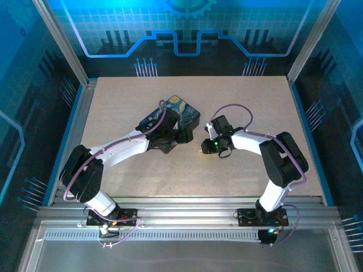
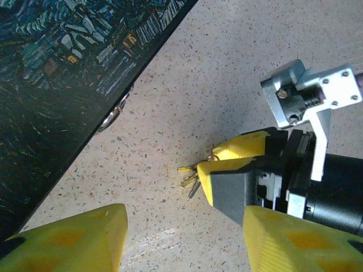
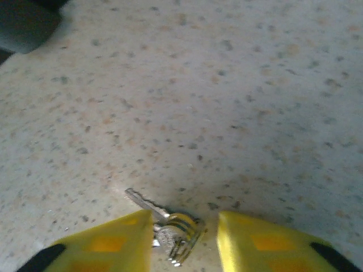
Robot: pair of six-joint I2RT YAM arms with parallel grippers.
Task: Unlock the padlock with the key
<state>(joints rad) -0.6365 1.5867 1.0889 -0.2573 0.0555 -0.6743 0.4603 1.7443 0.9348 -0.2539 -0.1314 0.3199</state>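
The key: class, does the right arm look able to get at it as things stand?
Probably yes: the key lies on the table between the open jaws of the right gripper, nothing covering it.

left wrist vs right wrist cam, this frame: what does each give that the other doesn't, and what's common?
Left wrist's own: the black box with its painted lid, a small metal fitting on the box's edge, the left fingers spread wide with nothing between them, and the right gripper seen from outside, its tips down at the key.
Right wrist's own: a close look at the key's ring lying between the parted right fingers, plus a dark blurred shape at top left.
Shared: the key, lying on the speckled table.
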